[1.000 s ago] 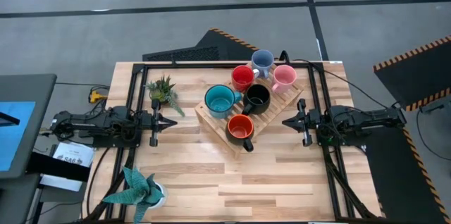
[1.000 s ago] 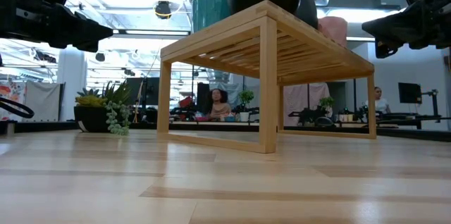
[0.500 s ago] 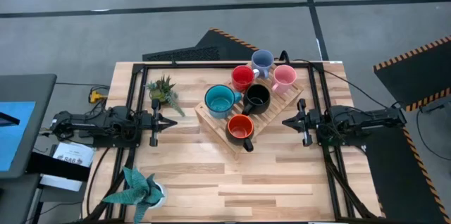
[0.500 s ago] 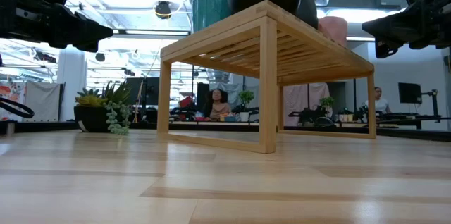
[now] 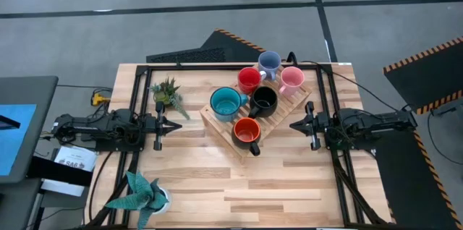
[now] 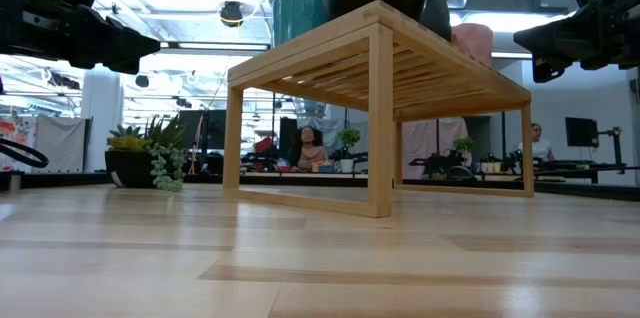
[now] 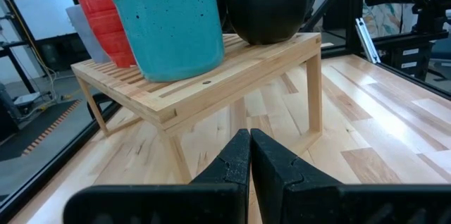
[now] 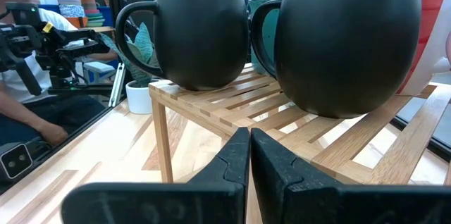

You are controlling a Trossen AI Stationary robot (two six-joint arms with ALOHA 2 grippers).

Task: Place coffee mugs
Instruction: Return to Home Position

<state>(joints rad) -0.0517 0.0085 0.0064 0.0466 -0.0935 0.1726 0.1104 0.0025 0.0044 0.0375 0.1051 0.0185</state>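
All six coffee mugs stand upright on the slatted wooden shelf, which sits turned at an angle on the table. The lavender-blue mug takes the shelf's far corner. The pink mug is just beside it on the right arm's side and the red mug just beside it on the left arm's side. The black mug sits at the shelf's middle, the teal mug at the shelf's edge nearest the left arm, and the orange-red mug with black handle at the shelf's near corner. The left gripper hovers off the shelf's left side, clear of it, its fingers pressed together on nothing. The right gripper hovers off the shelf's right side, also apart from it, its fingers likewise together and empty. A small potted plant stands left of the shelf, and a second plant is well apart from it, near and to the left. In the low view a person shows in the room beneath the shelf's top.
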